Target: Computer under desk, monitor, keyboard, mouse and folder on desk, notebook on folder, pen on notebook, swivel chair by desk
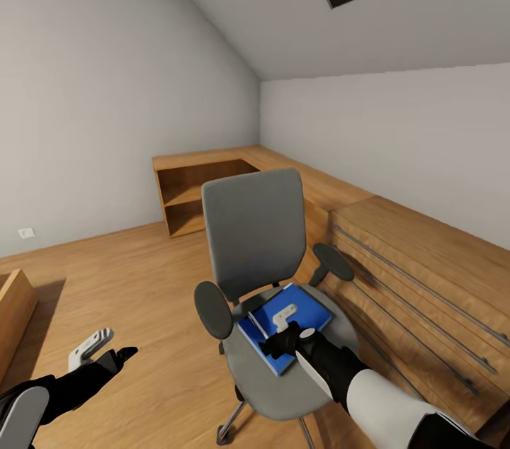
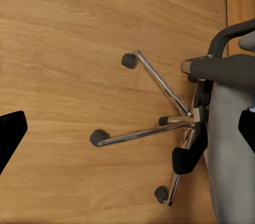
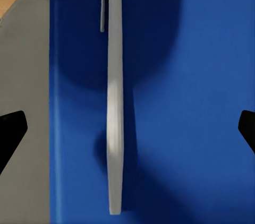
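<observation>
While the right gripper (image 1: 283,327) hangs just above the seat with its jaws spread wide, nothing pinched between them, the blue folder (image 1: 296,319) lies flat on the swivel chair (image 1: 253,236), around the middle and back of the seat, its left corner close to the left armrest. That folder is a thin, smooth, bright-blue rectangle, and a slim white pen (image 3: 114,96) with a little clip lies lengthwise on it, closer to one long edge, casting a soft shadow. From the right wrist camera both fingertips (image 3: 11,128) sit well apart either side of the pen. Grey fabric on the seat and tall back, rounded dark armrests, shiny chrome star base (image 2: 159,123) on dark castors. Left gripper (image 1: 103,351) is out over bare wood-plank floor (image 1: 134,279) left of the chair, jaws also spread, holding nothing. Plenty of open floor on that side; on the right a low wooden bench unit (image 1: 418,258) sits right up close to the chair, so it's tight there.
</observation>
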